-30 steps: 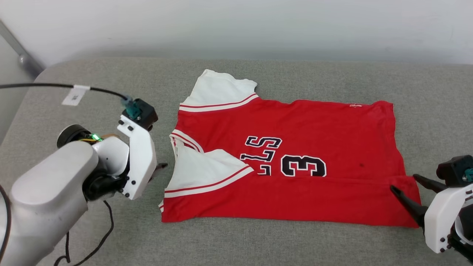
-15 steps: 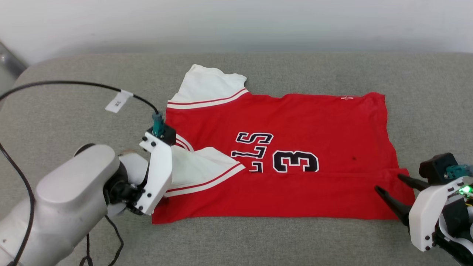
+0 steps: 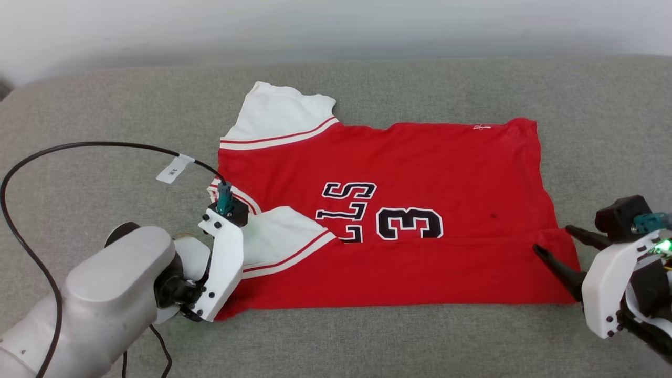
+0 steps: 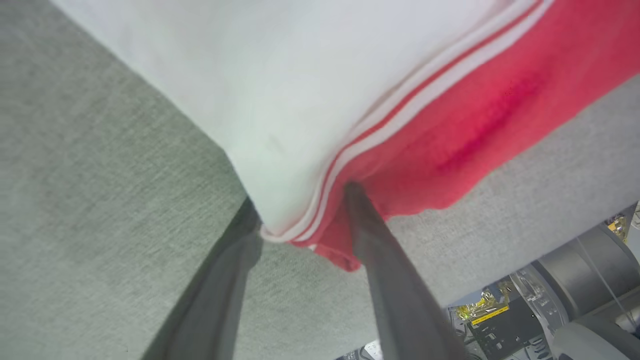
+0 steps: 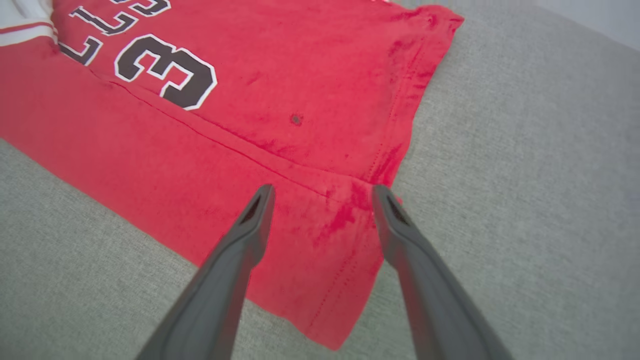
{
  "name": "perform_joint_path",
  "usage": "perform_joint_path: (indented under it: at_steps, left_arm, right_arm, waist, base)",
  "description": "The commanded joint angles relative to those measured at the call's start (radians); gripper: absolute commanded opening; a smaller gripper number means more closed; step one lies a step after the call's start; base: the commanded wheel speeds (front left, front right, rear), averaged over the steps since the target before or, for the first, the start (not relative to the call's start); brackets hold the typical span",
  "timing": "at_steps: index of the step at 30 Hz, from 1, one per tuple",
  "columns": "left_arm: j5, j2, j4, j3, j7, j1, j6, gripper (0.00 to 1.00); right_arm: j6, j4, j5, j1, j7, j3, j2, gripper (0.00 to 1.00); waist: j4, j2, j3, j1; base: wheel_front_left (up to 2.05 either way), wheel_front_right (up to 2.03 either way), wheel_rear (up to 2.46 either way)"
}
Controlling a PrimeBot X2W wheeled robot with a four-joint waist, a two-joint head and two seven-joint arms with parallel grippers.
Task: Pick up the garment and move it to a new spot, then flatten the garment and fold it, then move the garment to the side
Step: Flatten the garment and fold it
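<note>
The garment lies flat at the middle of the grey fabric worktop, collar end toward the left edge. Its near side is folded over, and 1 white sleeve laid across the front hides part of the black lettering beside the 3.

The left gripper is spread and straddles the near-left corner where the sleeve trim meets the red cloth. From the head its fingers are hidden behind the white wrist housing.

The right gripper is also spread, and its 2 fingers sit over the near-right hem corner. Whether they touch the cloth is unclear.
</note>
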Motion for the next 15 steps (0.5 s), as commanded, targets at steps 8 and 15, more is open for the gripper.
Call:
perform_joint_path:
  at_steps: [8, 15]
  left_arm:
    - [-0.002, 0.022, -0.05, -0.039, -0.045, 0.016, -0.007, 0.0]
    - [-0.013, 0.055, -0.143, -0.056, -0.068, -0.009, -0.007, 0.0]
  right_arm:
    - [0.0, -0.091, 0.021, -0.087, 0.173, 0.055, -0.128, 1.0]
    - [0.0, -0.14, 0.12, -0.151, 0.468, 0.152, -0.238, 1.0]
  waist:
    - [0.014, 0.0, -0.055, 0.0]
    - [0.027, 0.0, -0.055, 0.0]
  base:
    - [0.0, 0.0, 0.0]
    - [0.0, 0.0, 0.0]
